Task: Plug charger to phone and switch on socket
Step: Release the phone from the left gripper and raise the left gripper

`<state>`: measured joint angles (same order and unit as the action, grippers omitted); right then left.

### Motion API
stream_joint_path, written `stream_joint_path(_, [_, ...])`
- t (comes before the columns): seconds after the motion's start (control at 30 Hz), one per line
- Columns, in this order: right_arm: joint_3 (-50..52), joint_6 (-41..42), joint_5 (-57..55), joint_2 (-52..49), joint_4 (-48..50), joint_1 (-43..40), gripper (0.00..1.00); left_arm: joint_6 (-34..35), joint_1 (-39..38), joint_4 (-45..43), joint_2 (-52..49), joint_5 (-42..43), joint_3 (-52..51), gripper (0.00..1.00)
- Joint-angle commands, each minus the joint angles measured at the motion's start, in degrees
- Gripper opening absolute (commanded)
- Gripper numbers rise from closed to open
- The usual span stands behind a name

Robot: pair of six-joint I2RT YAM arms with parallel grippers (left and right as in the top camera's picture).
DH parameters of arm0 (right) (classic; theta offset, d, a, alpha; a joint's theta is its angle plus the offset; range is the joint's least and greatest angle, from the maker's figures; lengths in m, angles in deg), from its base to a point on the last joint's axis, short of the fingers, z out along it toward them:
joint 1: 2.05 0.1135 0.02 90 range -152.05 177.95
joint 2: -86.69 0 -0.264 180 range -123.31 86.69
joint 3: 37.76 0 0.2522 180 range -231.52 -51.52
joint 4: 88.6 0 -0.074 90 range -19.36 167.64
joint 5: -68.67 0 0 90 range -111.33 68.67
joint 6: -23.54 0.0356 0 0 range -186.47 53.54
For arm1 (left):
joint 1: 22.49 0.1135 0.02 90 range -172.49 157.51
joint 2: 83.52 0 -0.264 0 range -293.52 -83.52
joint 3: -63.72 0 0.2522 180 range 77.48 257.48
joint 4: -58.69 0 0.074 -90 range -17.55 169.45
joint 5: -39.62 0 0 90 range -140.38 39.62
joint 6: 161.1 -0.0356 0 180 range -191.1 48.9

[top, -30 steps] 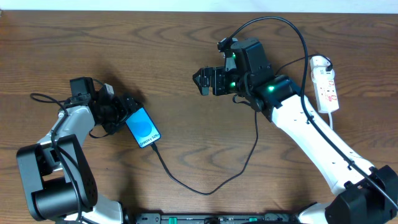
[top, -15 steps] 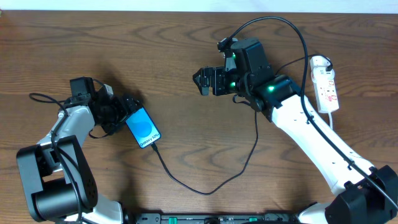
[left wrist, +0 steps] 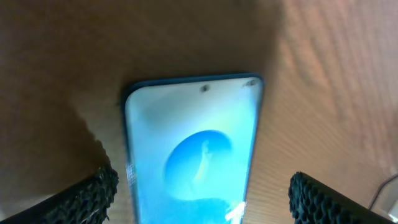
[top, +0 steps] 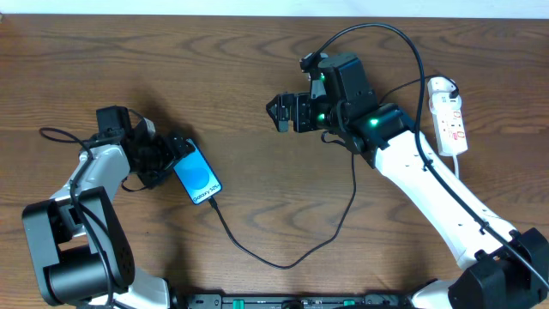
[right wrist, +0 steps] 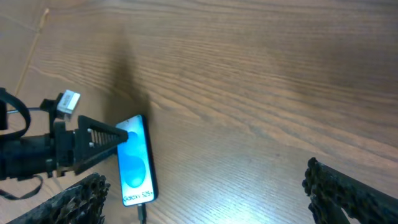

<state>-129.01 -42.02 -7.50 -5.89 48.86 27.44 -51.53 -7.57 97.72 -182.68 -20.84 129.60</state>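
Observation:
The phone (top: 197, 178) lies flat on the wooden table, its blue screen up. The black charger cable (top: 283, 263) is plugged into its lower end and loops right, then up under the right arm. My left gripper (top: 176, 154) is open. It straddles the phone's upper end, and the left wrist view (left wrist: 208, 198) shows the screen (left wrist: 193, 155) between the fingers with a gap on the right. My right gripper (top: 287, 112) is open and empty above the table centre, far from the phone (right wrist: 135, 163). The socket (top: 449, 116), a white strip with red markings, lies at the far right.
A black plug (top: 440, 86) sits in the strip's far end and its white cord (top: 457, 167) runs down behind the right arm. A black arm cable (top: 377, 27) arcs above the right wrist. The table's far edge (top: 257, 10) runs along the top.
Almost nothing: the left wrist has shifted very slightly beside the phone. The phone, cable and right arm have not moved.

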Motion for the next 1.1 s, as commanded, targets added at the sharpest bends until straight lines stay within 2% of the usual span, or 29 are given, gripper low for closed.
stream_joint_path(0.0, [-0.5, -1.0, -2.0, 1.0, -0.7, 0.2, 0.99, 0.6, 0.5, 3.9, -4.4, -12.5, -3.1, 0.92])
stream_joint_path(0.33, [-0.5, -1.0, -2.4, 1.0, -0.7, 0.1, 0.99, 0.3, 0.3, 8.9, 5.7, -14.6, 1.1, 0.92])
stream_joint_path(0.67, [-0.5, -1.0, -2.4, 1.0, -0.7, 0.1, 0.99, -2.3, -6.6, 9.3, 22.8, -14.6, 2.6, 0.93])
stream_joint_path(0.9, [-0.5, -1.0, -2.4, 1.0, -1.5, 0.2, 0.99, -10.7, -12.4, 8.5, 30.4, -14.6, 2.6, 0.93])
stream_joint_path(1.07, [-0.5, -1.0, -2.3, 1.0, -1.6, 0.2, 0.99, -12.1, -14.1, 7.7, 33.4, -14.6, 2.6, 0.93])
